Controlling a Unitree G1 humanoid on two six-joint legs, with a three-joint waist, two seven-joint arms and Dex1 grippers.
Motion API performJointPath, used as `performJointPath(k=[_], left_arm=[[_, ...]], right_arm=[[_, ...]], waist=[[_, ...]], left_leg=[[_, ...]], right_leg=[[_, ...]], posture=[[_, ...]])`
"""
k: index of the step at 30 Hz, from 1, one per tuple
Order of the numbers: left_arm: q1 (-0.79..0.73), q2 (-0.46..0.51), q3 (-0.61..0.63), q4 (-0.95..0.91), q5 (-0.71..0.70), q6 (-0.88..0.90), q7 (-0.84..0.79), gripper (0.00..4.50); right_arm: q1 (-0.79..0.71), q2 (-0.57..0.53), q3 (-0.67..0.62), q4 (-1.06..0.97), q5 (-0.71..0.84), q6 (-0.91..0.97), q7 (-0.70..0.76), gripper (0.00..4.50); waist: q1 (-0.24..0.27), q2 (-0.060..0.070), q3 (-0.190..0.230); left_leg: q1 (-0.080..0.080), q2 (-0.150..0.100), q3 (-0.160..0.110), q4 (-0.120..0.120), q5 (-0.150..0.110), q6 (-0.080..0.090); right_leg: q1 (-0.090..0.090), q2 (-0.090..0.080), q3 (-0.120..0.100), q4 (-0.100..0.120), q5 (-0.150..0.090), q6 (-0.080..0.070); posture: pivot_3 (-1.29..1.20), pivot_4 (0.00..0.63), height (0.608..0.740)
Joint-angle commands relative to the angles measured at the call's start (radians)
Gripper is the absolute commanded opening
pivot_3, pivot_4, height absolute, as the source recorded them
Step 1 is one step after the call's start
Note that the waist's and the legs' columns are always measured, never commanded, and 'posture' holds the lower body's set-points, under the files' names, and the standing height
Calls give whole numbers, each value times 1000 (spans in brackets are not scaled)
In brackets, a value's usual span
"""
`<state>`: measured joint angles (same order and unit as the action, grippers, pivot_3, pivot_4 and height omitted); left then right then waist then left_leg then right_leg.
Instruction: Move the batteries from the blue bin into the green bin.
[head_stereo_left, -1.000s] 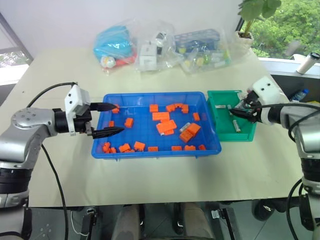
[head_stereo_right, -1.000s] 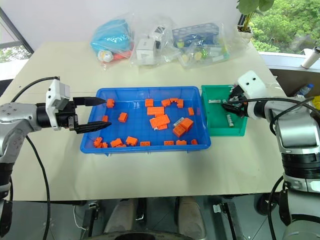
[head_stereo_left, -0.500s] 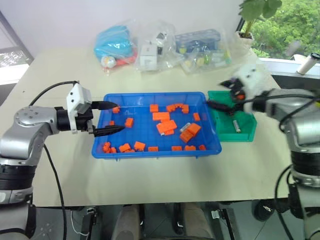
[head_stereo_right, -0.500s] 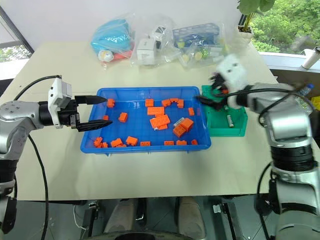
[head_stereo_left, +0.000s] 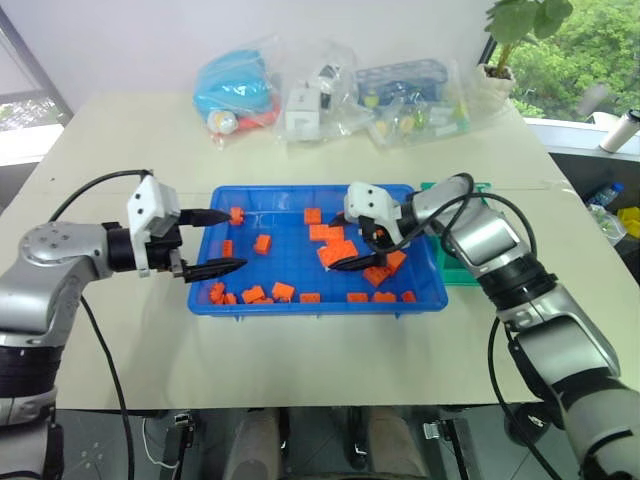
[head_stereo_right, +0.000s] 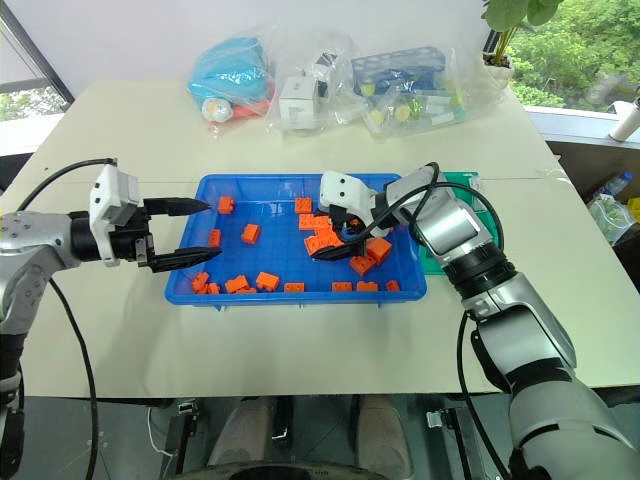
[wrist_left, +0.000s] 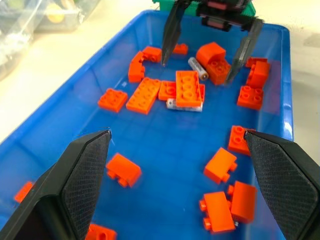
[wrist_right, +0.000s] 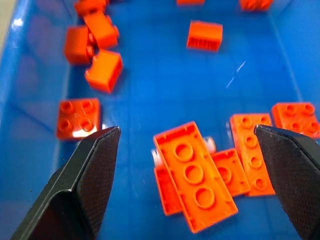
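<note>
My right gripper (head_stereo_left: 355, 247) hangs with jaws spread wide and empty over the right half of the large shallow bright-blue plastic bin (head_stereo_left: 300, 303), fingers angled down toward the cluster of orange plastic building blocks (wrist_left: 188, 88). Two small silver-grey cylindrical batteries (wrist_left: 198, 68) lie in that cluster: one off to the side of my fingertips, tucked against a rounded orange block; the other, between the fingers, half hidden under a flat block just beside it. My left gripper (head_stereo_left: 208, 241), also spread wide and empty, sits at the bin's left rim, well apart from both, so the right arm is plainly nearer. The small deep green plastic bin (head_stereo_left: 455, 270) stands touching the blue bin's right wall, mostly behind my right arm.
</note>
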<state>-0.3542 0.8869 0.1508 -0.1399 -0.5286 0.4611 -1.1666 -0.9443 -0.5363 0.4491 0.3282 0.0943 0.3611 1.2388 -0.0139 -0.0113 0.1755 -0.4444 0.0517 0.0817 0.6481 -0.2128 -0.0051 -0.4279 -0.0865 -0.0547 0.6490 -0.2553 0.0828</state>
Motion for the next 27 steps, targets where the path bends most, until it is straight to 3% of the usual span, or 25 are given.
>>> performJointPath(k=[1,9,12,14,15,27], left_arm=[[25,27,69,-61,-24,13,21,4500],[78,43,116,-118,-44,43,52,4500],[82,46,117,-125,-48,47,59,4500],[80,47,118,-126,-50,50,61,4500],[78,48,117,-125,-51,51,62,4500],[7,37,61,-67,-32,33,48,4500]], right_arm=[[-57,31,9,122,-48,-98,31,4408],[-102,103,3,361,-120,-215,68,4408],[-105,116,-11,393,-128,-234,75,3561],[-100,117,-17,388,-127,-233,89,2661],[-97,117,-21,379,-127,-229,93,2488],[-57,91,-117,149,-84,-73,61,2489]], waist=[[-1,0,0],[0,0,0],[0,0,0],[-1,0,0],[-1,0,0],[0,0,0]], left_leg=[[0,0,0,0,0,0],[0,0,0,0,0,0],[0,0,0,0,0,0],[0,0,0,0,0,0],[0,0,0,0,0,0],[0,0,0,0,0,0]], right_leg=[[0,0,0,0,0,0],[0,0,0,1,0,0],[0,0,0,1,0,0],[0,0,0,1,0,0],[0,0,0,1,0,0],[0,0,0,1,0,0]], posture=[[0,150,736],[0,150,736],[0,150,736],[0,150,736],[0,150,736],[0,150,736]])
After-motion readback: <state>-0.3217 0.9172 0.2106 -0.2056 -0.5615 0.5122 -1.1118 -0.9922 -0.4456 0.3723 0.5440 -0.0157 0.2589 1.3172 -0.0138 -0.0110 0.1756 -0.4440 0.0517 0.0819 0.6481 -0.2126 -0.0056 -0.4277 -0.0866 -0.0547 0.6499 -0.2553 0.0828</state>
